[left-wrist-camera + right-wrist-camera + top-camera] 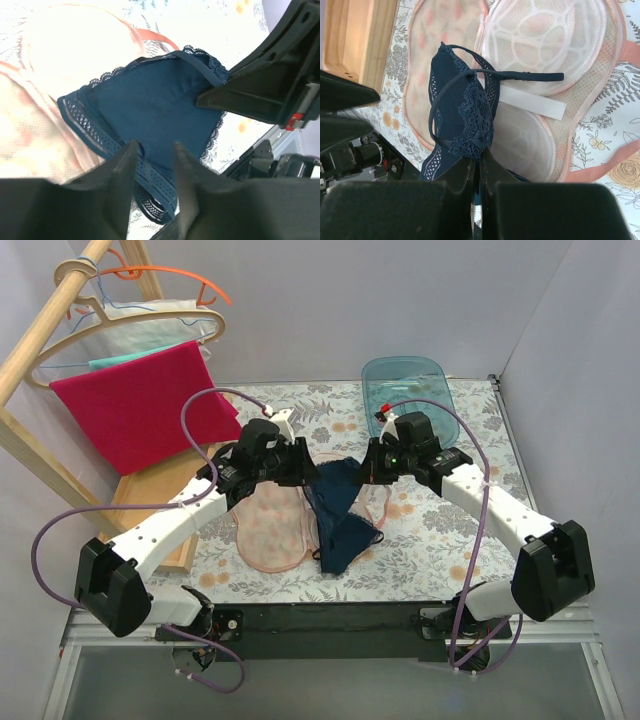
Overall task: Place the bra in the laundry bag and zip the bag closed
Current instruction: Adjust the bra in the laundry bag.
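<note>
bra: lies on the open laundry bag, middle of frame
right gripper: pinching the bra's lace
left gripper: fingers spread, over bra

Nothing legible in any view: no words, brand, numbers or signs. White rectangular fabric tag inside open peach-pink floral padded laundry bag: blank on visible side. White floral-print table covering: pattern only, no lettering.

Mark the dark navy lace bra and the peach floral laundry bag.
dark navy lace bra (155, 109): left wrist view, middle of the cup.
peach floral laundry bag (270, 530): top external view, left outer lobe.
</note>
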Controlling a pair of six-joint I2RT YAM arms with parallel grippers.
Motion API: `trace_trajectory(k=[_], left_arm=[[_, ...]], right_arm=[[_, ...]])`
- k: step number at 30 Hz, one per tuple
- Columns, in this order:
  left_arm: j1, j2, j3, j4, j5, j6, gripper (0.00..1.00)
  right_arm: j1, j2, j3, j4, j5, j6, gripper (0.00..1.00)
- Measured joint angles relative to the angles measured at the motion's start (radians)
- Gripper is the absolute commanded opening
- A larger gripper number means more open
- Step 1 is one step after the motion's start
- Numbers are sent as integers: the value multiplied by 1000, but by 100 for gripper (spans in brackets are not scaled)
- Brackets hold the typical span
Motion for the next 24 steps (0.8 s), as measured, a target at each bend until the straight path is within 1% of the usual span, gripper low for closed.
trace_trajectory(k=[2, 4, 9, 13, 15, 18, 21, 24], left_arm=[[16, -4, -1, -2, -2, 7, 65], [22, -36, -15, 0, -3, 1, 73], [23, -160, -92, 2, 30, -29, 73], [23, -286, -254, 34, 60, -105, 72], [23, -323, -335, 60, 76, -144, 71], [23, -318, -418, 117, 100, -193, 70], [23, -291, -494, 207, 116, -247, 70], [23, -251, -521, 303, 128, -283, 71]], right_arm=[[0, 16, 8, 4, 1, -2, 1], [-4, 41, 16, 11, 1, -7, 1], [-27, 45, 17, 19, 0, -18, 1], [-35, 45, 17, 23, 0, -19, 1], [-37, 45, 17, 24, -3, -19, 1], [-39, 41, 17, 25, -5, -19, 1], [-40, 34, 14, 28, -6, -18, 1], [-40, 23, 6, 32, -8, -18, 1]])
